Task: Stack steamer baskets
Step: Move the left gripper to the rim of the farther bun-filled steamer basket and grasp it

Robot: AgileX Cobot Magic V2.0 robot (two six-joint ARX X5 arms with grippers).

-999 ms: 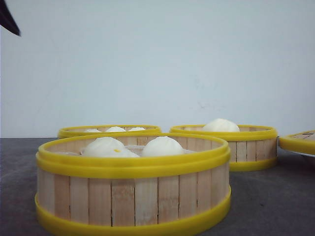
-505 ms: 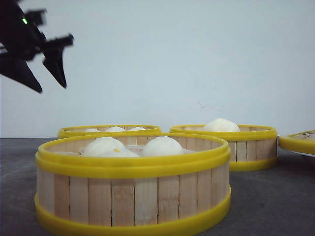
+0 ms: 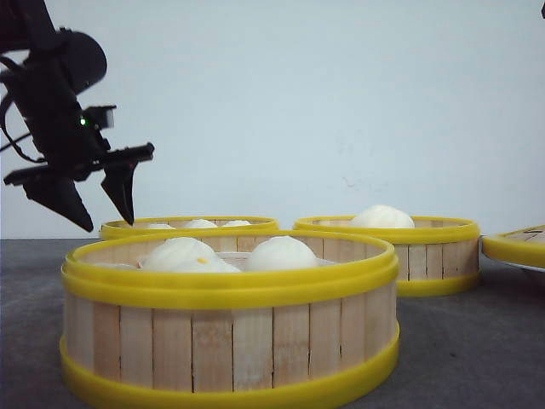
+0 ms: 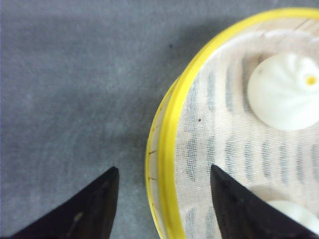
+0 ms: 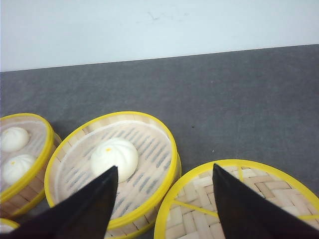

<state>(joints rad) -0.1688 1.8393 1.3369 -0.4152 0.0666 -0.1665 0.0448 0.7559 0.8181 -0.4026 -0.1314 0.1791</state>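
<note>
The front view shows the left tool [image 3: 98, 209] hanging spread and empty above the far-left round bamboo-slat steamer basket with yellow rims [image 3: 189, 225]; the left wrist view alone shows its fingers straddling a basket rim [image 4: 167, 149], one over cloth lining, one over the grey counter [image 4: 75, 89]. Only the right wrist view shows the right tool [image 5: 162, 204], spread and empty, above a flat woven yellow-rimmed lid [image 5: 239, 199] at the right. A white wall [image 3: 298, 102] stands behind. The near basket [image 3: 230, 324] holds white buns [image 3: 281, 253]; the far-right basket [image 3: 400, 251] holds a single white bun [image 3: 382, 216]; the far-left basket holds several. All three baskets stand separately on the counter.
</note>
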